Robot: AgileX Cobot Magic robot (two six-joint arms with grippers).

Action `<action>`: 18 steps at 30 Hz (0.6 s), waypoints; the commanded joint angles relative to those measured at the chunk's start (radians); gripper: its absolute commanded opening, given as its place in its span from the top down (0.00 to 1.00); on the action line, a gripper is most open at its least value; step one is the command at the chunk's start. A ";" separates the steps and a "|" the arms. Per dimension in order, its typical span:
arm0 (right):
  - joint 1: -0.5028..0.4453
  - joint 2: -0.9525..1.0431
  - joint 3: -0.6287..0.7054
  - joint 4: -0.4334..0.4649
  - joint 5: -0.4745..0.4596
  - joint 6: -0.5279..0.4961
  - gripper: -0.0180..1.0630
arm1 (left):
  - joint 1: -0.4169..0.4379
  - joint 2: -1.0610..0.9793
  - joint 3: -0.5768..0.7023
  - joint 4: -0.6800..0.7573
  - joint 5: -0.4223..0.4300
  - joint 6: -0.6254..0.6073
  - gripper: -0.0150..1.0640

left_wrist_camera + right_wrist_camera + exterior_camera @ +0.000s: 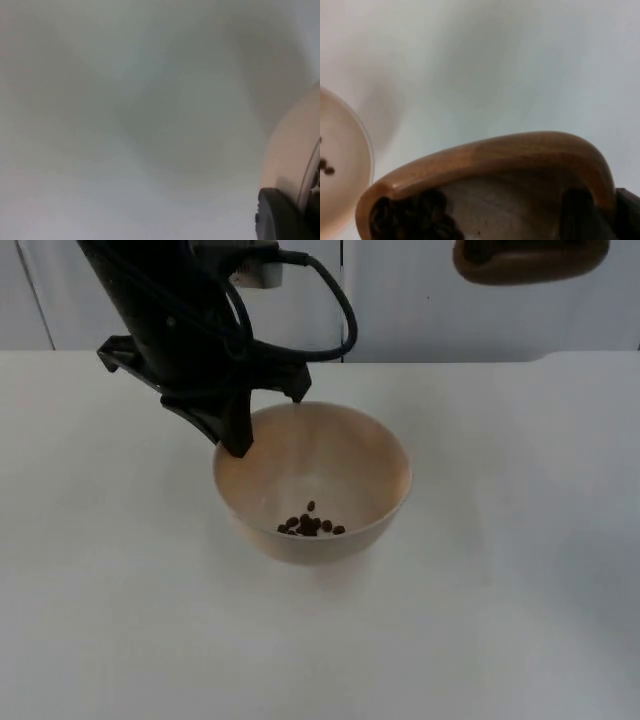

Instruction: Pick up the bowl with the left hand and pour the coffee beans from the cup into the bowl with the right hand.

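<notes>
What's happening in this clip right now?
The left gripper is clamped on the rim of the cream bowl, which already holds a few coffee beans. The right gripper holds a wooden cup with beans still in it, tilted, up near the partition wall and off to the side of the bowl, not over it.

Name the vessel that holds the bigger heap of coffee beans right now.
The brown wooden cup in the right gripper: beans are heaped at its lip. The cream bowl, gripped by the left gripper, has a few beans.
</notes>
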 commanded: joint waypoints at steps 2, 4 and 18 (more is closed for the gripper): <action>-0.016 -0.001 0.050 0.016 -0.016 -0.010 0.98 | 0.008 0.015 -0.006 0.010 -0.030 0.011 0.99; -0.017 -0.001 0.079 0.018 -0.033 -0.010 0.98 | 0.017 0.025 -0.006 0.007 -0.035 0.011 0.99; -0.139 0.003 0.413 0.052 -0.350 0.099 0.98 | 0.106 0.067 0.048 -0.082 -0.149 0.091 0.99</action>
